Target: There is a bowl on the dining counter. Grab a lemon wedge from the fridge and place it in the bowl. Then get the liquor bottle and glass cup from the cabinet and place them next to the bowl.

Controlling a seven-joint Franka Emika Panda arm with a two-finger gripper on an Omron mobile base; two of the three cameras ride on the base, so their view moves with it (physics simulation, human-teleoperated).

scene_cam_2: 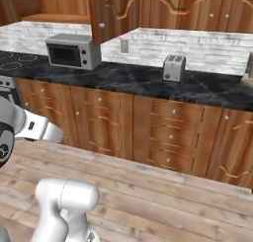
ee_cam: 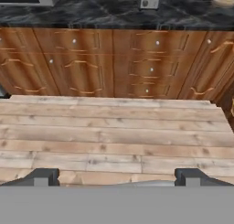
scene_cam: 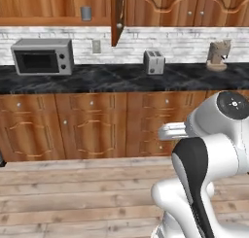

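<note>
The glass cup [scene_cam: 86, 12], a grey tumbler, stands on the plank shelf of the open wooden wall cabinet [scene_cam: 48, 6], whose door [scene_cam: 117, 18] swings out to its right. The same cabinet [scene_cam_2: 59, 4] sits at the top left of the right base view. My gripper [ee_cam: 116, 178] is open, its two dark fingertips [ee_cam: 43, 176] far apart, with nothing between them. It hangs over the plank floor, facing the base cabinets, well below and away from the cup. The liquor bottle, bowl, lemon wedge, fridge and dining counter are out of view.
A black marble kitchen counter [scene_cam: 112, 76] carries a microwave [scene_cam: 43, 56], a toaster [scene_cam: 154, 62] and a brown appliance [scene_cam: 218, 55]. Brown base cabinets [ee_cam: 114, 63] with knobs run beneath it. A stove [scene_cam_2: 7, 63] sits at the left. Wooden floor [ee_cam: 114, 136] lies in front.
</note>
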